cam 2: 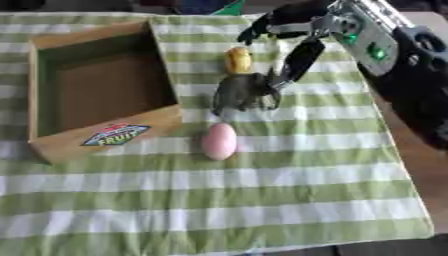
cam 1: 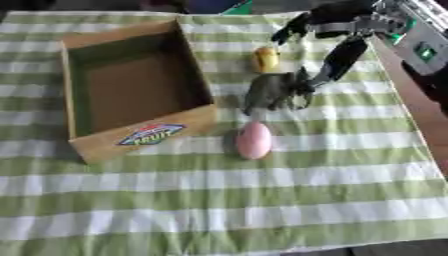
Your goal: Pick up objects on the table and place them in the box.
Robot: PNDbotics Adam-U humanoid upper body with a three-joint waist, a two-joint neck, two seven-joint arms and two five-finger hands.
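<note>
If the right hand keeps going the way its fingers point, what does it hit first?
Probably the grey elephant toy: the right hand points down-left and one of its fingers ends right at the toy's head. Whether they touch, I cannot tell.

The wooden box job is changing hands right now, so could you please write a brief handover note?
Right hand: reaching in from the upper right, fingers open, tips at the grey elephant toy; nothing gripped yet.
Left hand: not in view.
Wooden box: at left on the striped cloth, nothing inside.
Beside it, outside: small yellow object farthest, elephant in the middle, pink egg nearest.
Done: nothing placed.
Left: all three items.
</note>
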